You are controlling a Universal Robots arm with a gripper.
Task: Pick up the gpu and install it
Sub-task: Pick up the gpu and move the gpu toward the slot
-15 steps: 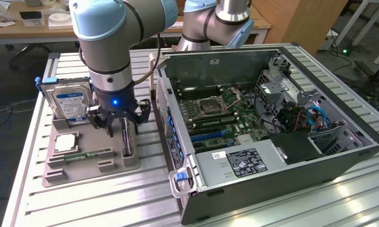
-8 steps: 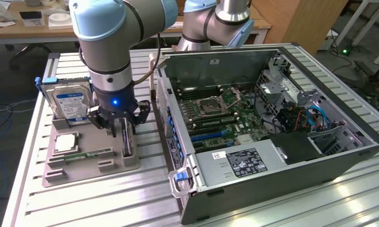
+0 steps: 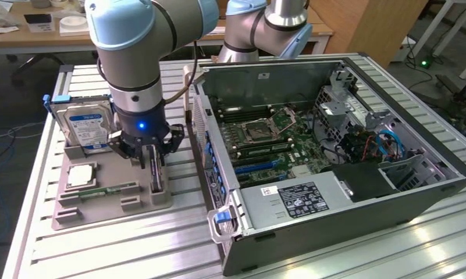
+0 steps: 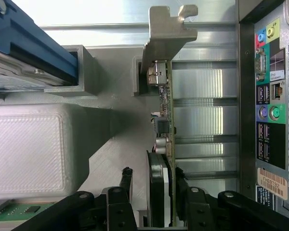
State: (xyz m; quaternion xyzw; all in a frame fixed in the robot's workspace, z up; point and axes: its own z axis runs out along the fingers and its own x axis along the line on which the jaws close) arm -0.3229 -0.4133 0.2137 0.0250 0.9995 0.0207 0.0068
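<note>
Straddles thin black green-edged gpu card, upright along grey plastic tray's edge nearest metal computer case, long axis between black gripper's fingers, apart, unclamped.

One open computer case stands at the exterior view's right; at its left, one grey holder tray carries one hard drive, one gpu, one memory stick and one processor chip; one gripper
</note>
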